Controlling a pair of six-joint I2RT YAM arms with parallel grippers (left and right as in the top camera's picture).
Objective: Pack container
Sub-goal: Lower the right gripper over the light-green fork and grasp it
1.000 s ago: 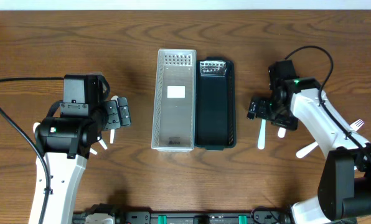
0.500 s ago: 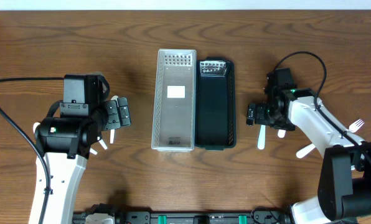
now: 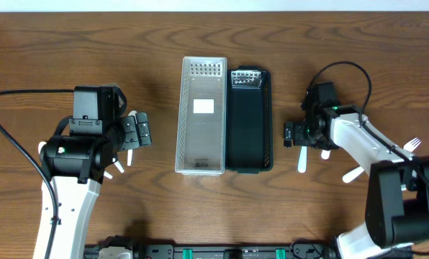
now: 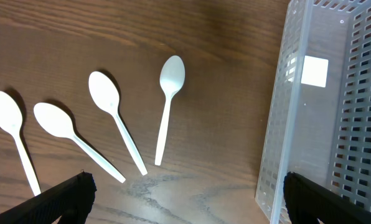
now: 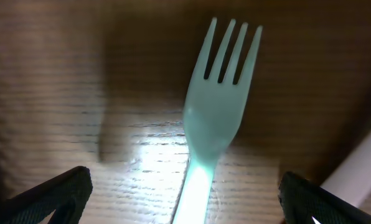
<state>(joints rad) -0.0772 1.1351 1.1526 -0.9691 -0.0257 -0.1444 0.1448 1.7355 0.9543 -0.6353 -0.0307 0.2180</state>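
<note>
Overhead, the right pincer hides the fork's tines.

No legible text or labels.

Glossy plastic fork, wood-grain table

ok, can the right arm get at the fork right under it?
Probably yes: the fork lies flat on bare table, centred between the right arm's open fingers, nothing over it.
</note>
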